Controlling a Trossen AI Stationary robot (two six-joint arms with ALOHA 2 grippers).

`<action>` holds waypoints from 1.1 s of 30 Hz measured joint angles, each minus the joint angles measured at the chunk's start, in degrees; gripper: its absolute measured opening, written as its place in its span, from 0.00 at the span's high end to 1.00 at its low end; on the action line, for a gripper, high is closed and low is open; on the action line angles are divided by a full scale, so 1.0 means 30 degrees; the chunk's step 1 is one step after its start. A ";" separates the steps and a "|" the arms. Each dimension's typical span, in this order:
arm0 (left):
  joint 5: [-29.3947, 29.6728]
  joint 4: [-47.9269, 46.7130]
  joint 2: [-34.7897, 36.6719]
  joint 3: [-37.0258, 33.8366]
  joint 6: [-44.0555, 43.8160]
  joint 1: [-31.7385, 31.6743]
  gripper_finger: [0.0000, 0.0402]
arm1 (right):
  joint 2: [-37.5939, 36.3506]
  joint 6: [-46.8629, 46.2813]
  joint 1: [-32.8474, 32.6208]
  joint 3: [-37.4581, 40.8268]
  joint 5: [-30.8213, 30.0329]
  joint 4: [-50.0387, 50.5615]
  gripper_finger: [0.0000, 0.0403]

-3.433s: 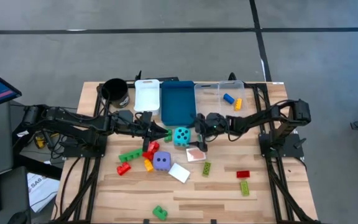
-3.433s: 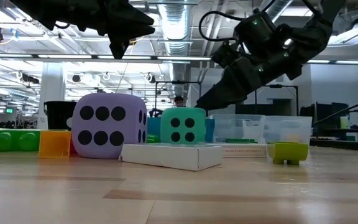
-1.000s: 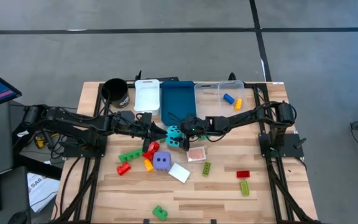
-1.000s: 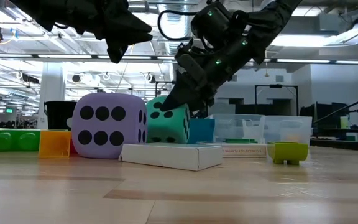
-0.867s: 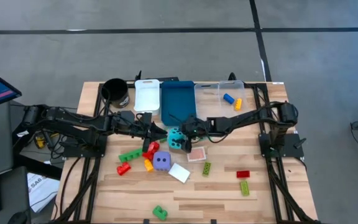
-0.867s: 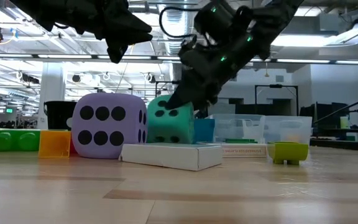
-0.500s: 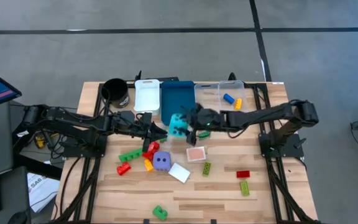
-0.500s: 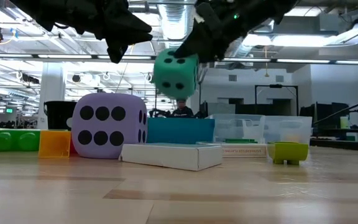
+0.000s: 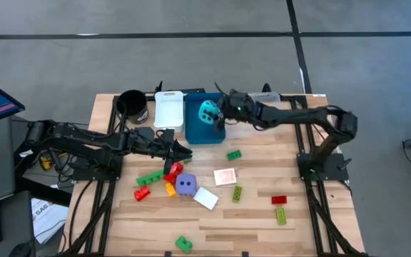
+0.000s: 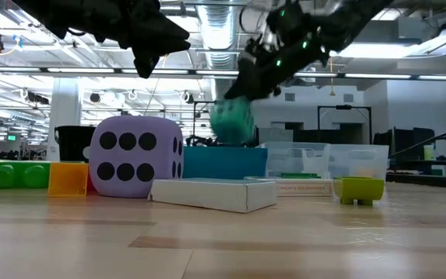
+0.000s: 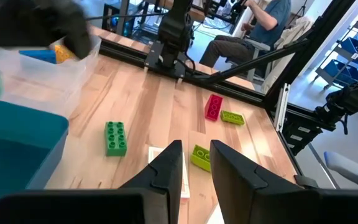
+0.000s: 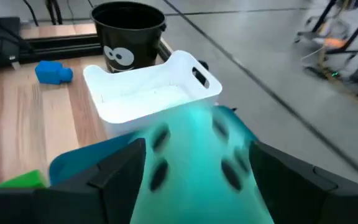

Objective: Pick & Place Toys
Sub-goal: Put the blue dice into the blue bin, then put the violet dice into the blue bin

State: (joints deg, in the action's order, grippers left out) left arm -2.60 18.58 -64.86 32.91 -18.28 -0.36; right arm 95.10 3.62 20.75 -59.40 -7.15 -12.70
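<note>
The pale wooden slatted bench is spanned by two dark arms. At its far edge three bins are lined up side by side: a white plastic bin, a deep blue plastic bin and a clear plastic bin, in which a blue and a yellow brick are lying. A round black cup with cartoon eyes is set just beside the white bin.

The right gripper is held over the blue bin, its fingers clamped on a soft cyan die with dark pips, which is carried clear above the bin's rim in the low view.

The left gripper is poised above the bench, close to the blue bin's near wall; its fingers are held with a narrow gap between them and nothing is gripped.

A soft purple die with black pips is resting near mid-bench, with a flat white card just beside it and a pink-patterned card lying apart. Small plastic bricks are scattered around: a green brick near the blue bin, a red brick and an olive-green brick toward the right side.
</note>
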 joint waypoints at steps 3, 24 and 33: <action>0.0003 0.0390 0.0000 0.0000 0.0000 0.0000 0.81 | 0.1171 -0.0551 0.0574 -0.0035 0.0934 -0.2013 0.30; 0.0001 0.0412 0.0000 0.0000 -0.0050 0.0067 0.81 | -0.3216 -0.0407 -0.4684 -0.0035 0.0908 0.1581 0.30; -0.0074 0.1347 0.0000 0.0000 -0.0542 0.2811 0.81 | -0.2662 -0.2715 -1.1062 -0.0038 -0.2234 0.2512 0.30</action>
State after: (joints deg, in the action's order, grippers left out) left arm -2.82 22.62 -64.86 32.91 -19.91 8.07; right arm 87.12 -4.52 -12.43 -59.52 -13.86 -5.16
